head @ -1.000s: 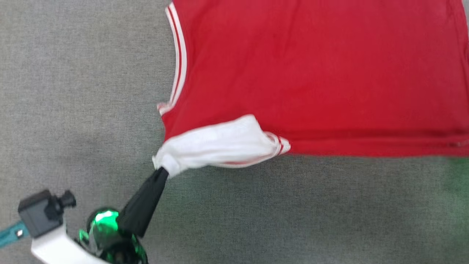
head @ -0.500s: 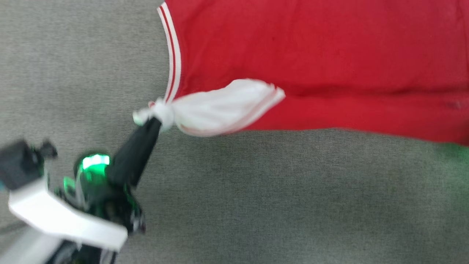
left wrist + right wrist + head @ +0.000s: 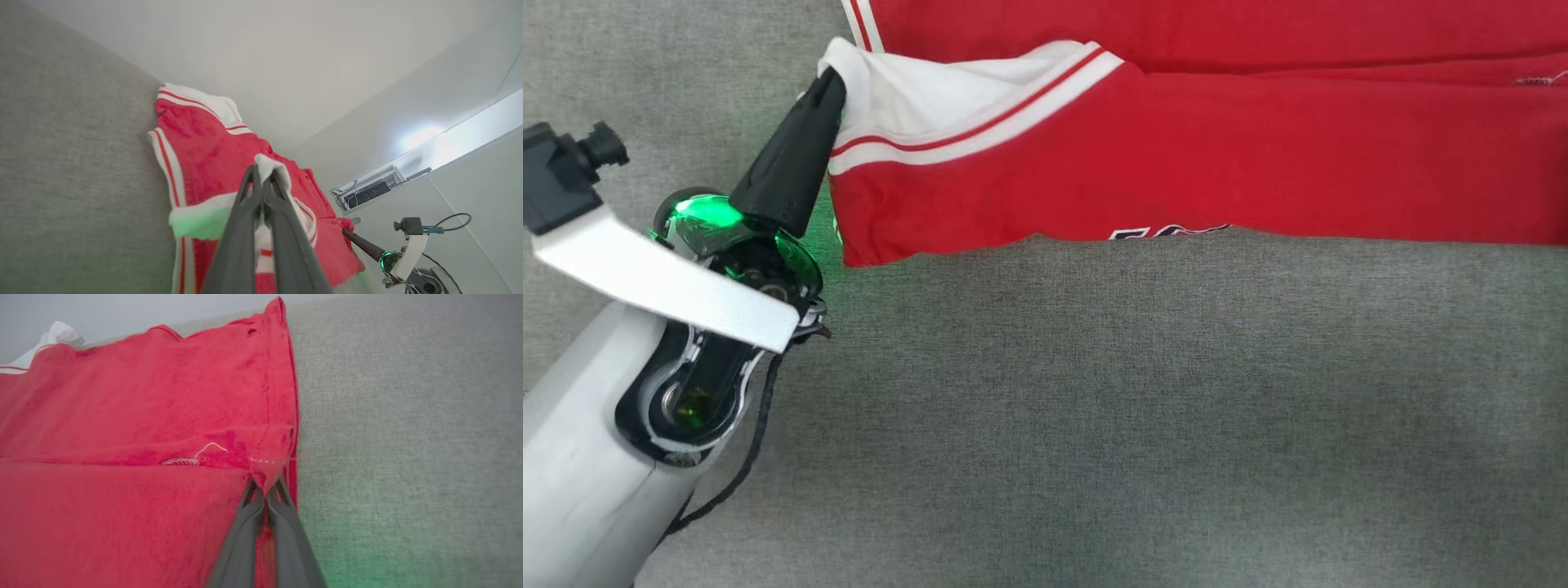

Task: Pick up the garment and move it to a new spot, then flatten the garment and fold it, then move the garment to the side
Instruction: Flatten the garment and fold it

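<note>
Grey woven surface point(image 3: 1094, 408), bare across the lower two thirds of the head frame. Pale left forearm point(image 3: 580, 490) rises from the lower left corner, green light point(image 3: 698, 212) at the wrist.

Next up the frame, the left gripper point(image 3: 832, 80) points up and right. Its jaws are pinched tight on the white sleeve end point(image 3: 931, 90) of the garment point(image 3: 1217, 155), upper left of frame. Left wrist view agrees: fingers point(image 3: 243, 228) pressed together, white fabric bunched over the tips, no gap.

The garment lies as a band across the top of the head frame, long axis left to right, running off the right edge. It is doubled: one red layer sits over another, and a sliver of white print point(image 3: 1168, 232) peeks out at the lower edge. Fabric lies right of and beyond the left gripper.

In the right wrist view, the right gripper point(image 3: 266, 485) is clamped on a red hem corner at the garment's right edge, bare surface just beside it. Loose white thread point(image 3: 204, 451) by the seam.

Judgement: fold under way, one arm at each end of the same long edge, neither nearer the middle. The coming move turns on holding both ends level along that left-right axis while the edge goes down, then letting go. Risk: the sleeve end looks slack and may bunch.

Farthest off, a pale wall point(image 3: 286, 61) past the surface.
</note>
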You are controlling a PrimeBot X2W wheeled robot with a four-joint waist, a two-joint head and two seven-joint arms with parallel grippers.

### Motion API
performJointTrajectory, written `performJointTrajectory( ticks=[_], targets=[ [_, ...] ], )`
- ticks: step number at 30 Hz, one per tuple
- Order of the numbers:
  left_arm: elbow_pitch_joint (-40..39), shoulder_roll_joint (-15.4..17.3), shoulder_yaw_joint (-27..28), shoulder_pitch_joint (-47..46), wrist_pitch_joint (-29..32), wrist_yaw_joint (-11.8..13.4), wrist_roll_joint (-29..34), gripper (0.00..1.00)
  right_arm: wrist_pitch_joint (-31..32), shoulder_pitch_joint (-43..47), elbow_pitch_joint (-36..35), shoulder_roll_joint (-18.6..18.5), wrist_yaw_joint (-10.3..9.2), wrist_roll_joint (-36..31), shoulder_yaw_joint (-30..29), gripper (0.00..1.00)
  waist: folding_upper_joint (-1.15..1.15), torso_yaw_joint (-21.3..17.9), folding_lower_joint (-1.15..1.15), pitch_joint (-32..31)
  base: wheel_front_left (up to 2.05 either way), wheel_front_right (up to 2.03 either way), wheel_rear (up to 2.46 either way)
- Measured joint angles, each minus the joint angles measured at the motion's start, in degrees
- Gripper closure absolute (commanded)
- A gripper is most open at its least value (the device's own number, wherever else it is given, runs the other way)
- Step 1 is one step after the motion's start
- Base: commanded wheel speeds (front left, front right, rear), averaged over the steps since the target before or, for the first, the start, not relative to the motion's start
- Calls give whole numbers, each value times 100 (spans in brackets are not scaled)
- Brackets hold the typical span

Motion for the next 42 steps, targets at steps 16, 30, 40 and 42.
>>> performJointTrajectory(
  ticks=[16, 30, 40, 42],
  targets=[
    [1040, 254, -895, -515, -22, -29, 581, 12, -617, -52, 365, -109, 0, -75, 431, 0, 0, -70, 0, -67, 0, 0, 0],
    [430, 1891, -1771, -1440, 1590, 29, 914, 0, -742, 276, -7, -138, 0, -210, 202, 0, 0, 99, 0, -664, 0, 0, 0],
    [483, 1690, -2396, -1750, 3827, 459, 261, 0, -750, 307, -105, -37, 0, -203, 282, 0, 0, -40, 0, -610, 0, 0, 0],
    [668, 1596, -2426, -1821, 3998, 445, 189, 0, -786, 282, -102, -27, 0, -201, 289, 0, 0, -119, 0, -569, 0, 0, 0]
  ],
)
